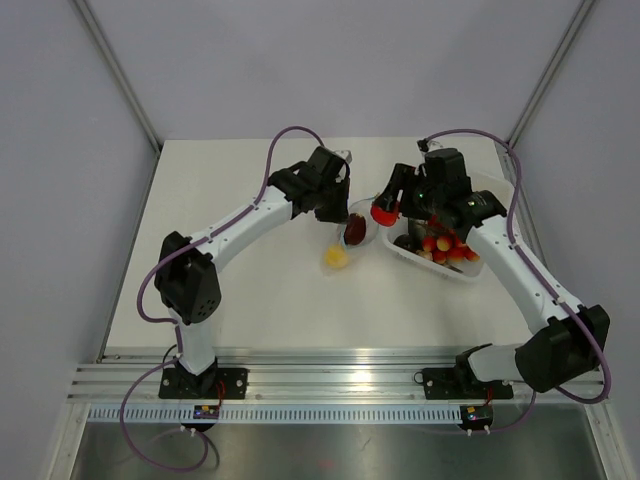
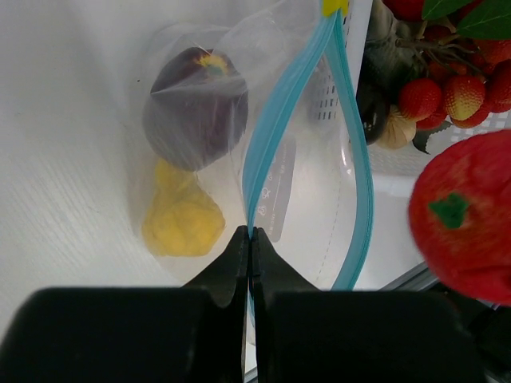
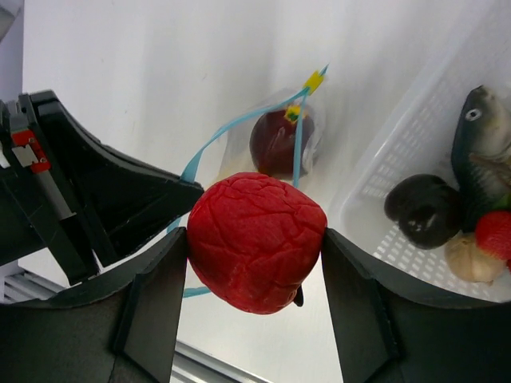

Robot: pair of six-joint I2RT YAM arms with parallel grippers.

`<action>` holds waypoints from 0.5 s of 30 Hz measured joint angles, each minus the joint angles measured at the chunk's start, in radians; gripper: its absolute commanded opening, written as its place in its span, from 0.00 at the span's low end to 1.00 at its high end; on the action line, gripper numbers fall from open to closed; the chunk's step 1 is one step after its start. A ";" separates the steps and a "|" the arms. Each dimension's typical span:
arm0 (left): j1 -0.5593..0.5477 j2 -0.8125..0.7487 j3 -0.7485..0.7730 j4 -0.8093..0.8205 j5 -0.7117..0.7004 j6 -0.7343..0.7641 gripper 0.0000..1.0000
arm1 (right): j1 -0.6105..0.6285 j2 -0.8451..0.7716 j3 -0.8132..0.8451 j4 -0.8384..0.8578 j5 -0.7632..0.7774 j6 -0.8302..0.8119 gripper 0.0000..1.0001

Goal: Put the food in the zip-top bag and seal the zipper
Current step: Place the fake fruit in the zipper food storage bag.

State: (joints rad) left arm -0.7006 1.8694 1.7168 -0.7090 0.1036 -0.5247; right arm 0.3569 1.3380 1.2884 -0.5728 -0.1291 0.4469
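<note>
Right gripper (image 3: 255, 239) is clamping a red food piece (image 3: 255, 263) between both fingers, jaws standing fairly wide around it. It is hanging above the table (image 1: 250, 290), just beside the bag mouth, not inside.

Left gripper (image 2: 250, 243) is pinching fully closed on one side of the blue-teal zipper (image 2: 271, 136). That is holding the zip-top bag (image 2: 311, 215) mouth apart, the two strips bowing away from each other. They are meeting at a yellow slider (image 2: 335, 6) at the far end.

Maroon piece (image 2: 196, 108) and yellow piece (image 2: 182, 219) are showing through the clear film, touching each other, lying on the table.

Perforated tub (image 3: 383, 183) is sitting just right of the bag. It is holding a toy fish (image 3: 483, 152), strawberries (image 2: 447, 96) and other pieces.
</note>
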 measured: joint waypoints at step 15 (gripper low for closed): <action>0.000 -0.038 -0.058 0.016 0.000 -0.005 0.00 | 0.149 0.166 0.000 0.000 0.062 0.032 0.97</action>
State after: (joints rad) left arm -0.7006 1.8313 1.6588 -0.6926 0.1032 -0.5301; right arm 0.5056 1.5036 1.2884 -0.5724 -0.0673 0.4786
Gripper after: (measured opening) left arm 0.008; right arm 0.940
